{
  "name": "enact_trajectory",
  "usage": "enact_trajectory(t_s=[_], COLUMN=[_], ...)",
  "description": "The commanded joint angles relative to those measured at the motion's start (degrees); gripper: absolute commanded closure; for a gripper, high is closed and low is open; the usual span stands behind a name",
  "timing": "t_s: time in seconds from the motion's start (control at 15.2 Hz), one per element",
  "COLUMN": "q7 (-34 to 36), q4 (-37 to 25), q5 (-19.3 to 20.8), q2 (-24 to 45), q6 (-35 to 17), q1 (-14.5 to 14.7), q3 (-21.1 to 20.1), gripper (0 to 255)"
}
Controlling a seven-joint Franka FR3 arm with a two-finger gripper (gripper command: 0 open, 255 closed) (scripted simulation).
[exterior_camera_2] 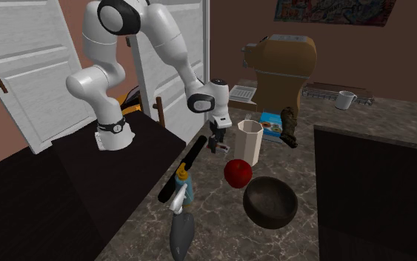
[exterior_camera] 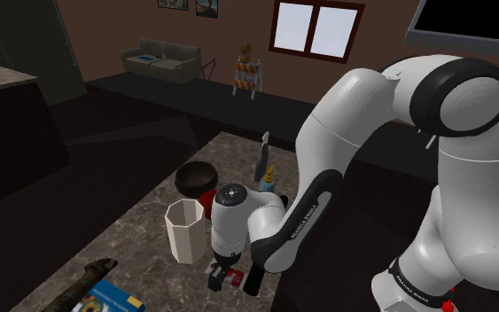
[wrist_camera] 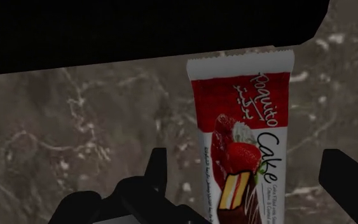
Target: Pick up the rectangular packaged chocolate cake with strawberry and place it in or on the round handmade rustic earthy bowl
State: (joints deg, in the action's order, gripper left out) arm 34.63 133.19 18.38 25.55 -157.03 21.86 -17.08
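**Open gripper straddling the cake packet, pre-grasp**

Cake packet (wrist_camera: 244, 127): red and white wrapper printed with a strawberry and a cake slice, lying flat on the marbled brown counter (wrist_camera: 75, 133). In the shoulder view it sits at lower centre of the frame, directly under the hand.

Key relation: the packet lies between the two fingers (wrist_camera: 157, 168) of the gripper (wrist_camera: 247, 162), about centred in the gap. Its long axis runs crosswise to the line joining the fingers. The fingers therefore face the two long edges and would close across the narrow width.

Gripper state: released. The fingers stand well apart, a strip of counter shows between each finger and the wrapper, and no contact is seen. Nothing is held.

Height: in the shoulder view the fingertips look very near the counter. Whether they reach the wrapper's level cannot be told.

Arm (exterior_camera: 362, 115) pose: it rises from the shoulder view's lower right and folds at a high elbow in the upper right. The forearm comes back down toward lower centre, with the hand pointing straight down.

Surroundings, shoulder view:
- White faceted cup (exterior_camera: 185, 232): just left of the hand.
- Red apple (exterior_camera: 208, 197): behind the cup.
- Dark round bowl (exterior_camera: 194, 177): further up the frame, near the packet but apart from it.

Judgement: alignment looks adequate for closing. The lift must then clear the cup and apple on the way to the bowl. The thin wrapper may slip or buckle.
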Motion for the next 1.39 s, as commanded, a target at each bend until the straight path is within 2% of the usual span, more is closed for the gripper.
enact_trajectory(t_s=[0.0,0.33,0.4,0.99,1.32], q7=[0.1,0.1,0.1,0.1,-1.8], q4=[-0.2,-0.2,-0.2,-0.2,0.7], q5=[0.2,0.2,0.2,0.2,-2.3], q2=[0.4,0.4,0.4,0.4,-3.5], q6=[-0.3,-0.3,-0.3,-0.3,2.7], q1=[0.1,0.1,0.1,0.1,-1.7], q3=[0.2,0.2,0.2,0.2,-2.1], gripper=[0,0,255,255,255])
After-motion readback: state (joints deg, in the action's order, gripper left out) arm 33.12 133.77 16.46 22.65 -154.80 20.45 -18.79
